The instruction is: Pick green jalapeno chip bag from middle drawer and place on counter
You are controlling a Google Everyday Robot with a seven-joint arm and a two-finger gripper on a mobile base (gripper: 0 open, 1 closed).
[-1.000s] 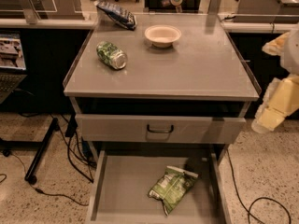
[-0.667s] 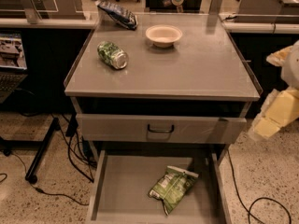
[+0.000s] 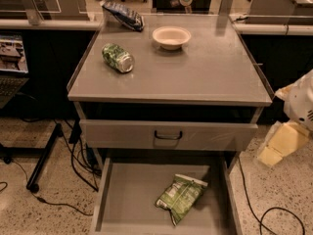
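The green jalapeno chip bag (image 3: pixel 181 198) lies flat on the bottom of the open middle drawer (image 3: pixel 128 199), right of its centre, at the bottom of the camera view. The grey counter (image 3: pixel 205 72) is the top of the cabinet above it. My gripper (image 3: pixel 279 145) hangs at the right edge of the view, outside the cabinet, beside the closed drawer front and above the floor. It is well apart from the bag and holds nothing that I can see.
On the counter lie a green drink can (image 3: pixel 118 58) on its side at the left, a white bowl (image 3: pixel 171 36) at the back and a dark blue chip bag (image 3: pixel 122 14) at the back left. A closed drawer front with a loop handle (image 3: pixel 167 135) is above the open drawer. Cables run on the floor.
My gripper has moved downward along the cabinet's right side. The chip bag, the drawer and the things on the counter have not moved.
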